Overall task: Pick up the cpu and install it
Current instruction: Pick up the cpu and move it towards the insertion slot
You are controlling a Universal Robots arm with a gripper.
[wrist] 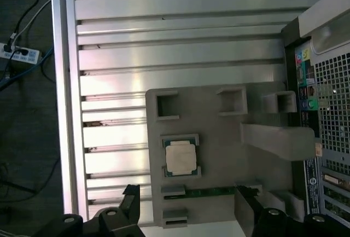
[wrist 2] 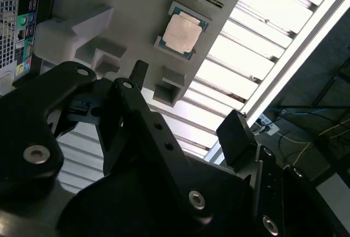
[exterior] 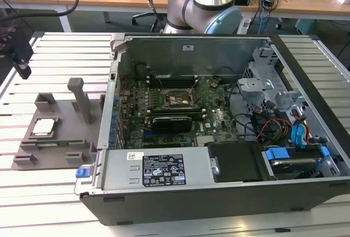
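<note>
- In the exterior view, my gripper [exterior: 22, 63] hangs over the slatted metal table [exterior: 44, 198] at the exterior view's left edge. It is above the grey holder tray [exterior: 65, 121] and clear of it.
- The cpu [exterior: 44, 126] lies flat in a square recess of that tray, silver plate up. Just to the exterior view's right of the tray stands the open computer case [exterior: 229, 198]. The black socket frame [exterior: 178, 100] sits on the motherboard [exterior: 219, 122] inside it. My arm's base [exterior: 205, 1] rises behind the case.
- In the second wrist view, my jaws stand wide apart with nothing between them. One of my black fingers [wrist 2: 236, 136] is over the bright table slats [wrist 2: 251, 56]. The cpu [wrist 2: 182, 33] rests in the holder tray [wrist 2: 126, 7] beyond my fingertips. I am not touching it.
- In the first wrist view, I look straight down on the tray [wrist: 219, 149]. The cpu [wrist: 180, 156] is seated in its recess, blue-green rim showing around the metal plate. My fingers [wrist: 130, 196] sit spread on either side, near the tray's edge. The case's rear panel [wrist: 328, 78] is just beside the tray, and a power strip [wrist: 19, 55] lies on the floor past the table's rim.
</note>
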